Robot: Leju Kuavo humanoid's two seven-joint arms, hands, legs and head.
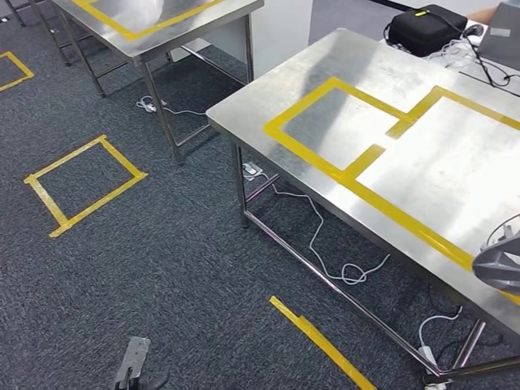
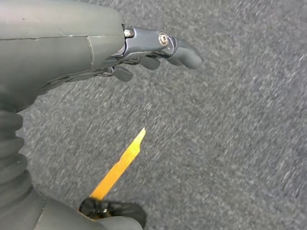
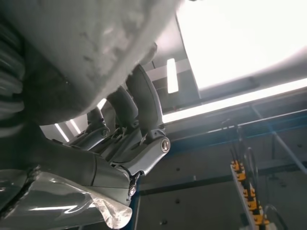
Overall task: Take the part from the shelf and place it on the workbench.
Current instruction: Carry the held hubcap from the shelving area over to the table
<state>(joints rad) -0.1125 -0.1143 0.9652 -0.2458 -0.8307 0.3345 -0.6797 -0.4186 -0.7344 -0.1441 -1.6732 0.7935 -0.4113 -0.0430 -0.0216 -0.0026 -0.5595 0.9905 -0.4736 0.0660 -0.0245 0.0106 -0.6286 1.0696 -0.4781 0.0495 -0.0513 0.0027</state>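
Part (image 3: 90,43) is clamped in right hand (image 3: 126,129) fingers; left hand (image 2: 145,52) hangs with fingers apart; next, I judge, set it on the workbench (image 1: 306,89).

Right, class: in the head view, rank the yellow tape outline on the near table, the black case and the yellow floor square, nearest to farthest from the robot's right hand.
From the right hand, at the right edge:
1. Yellow tape outline: on the near table, right beside it.
2. Black case: the table's far end.
3. Yellow floor square: far left, on the carpet.
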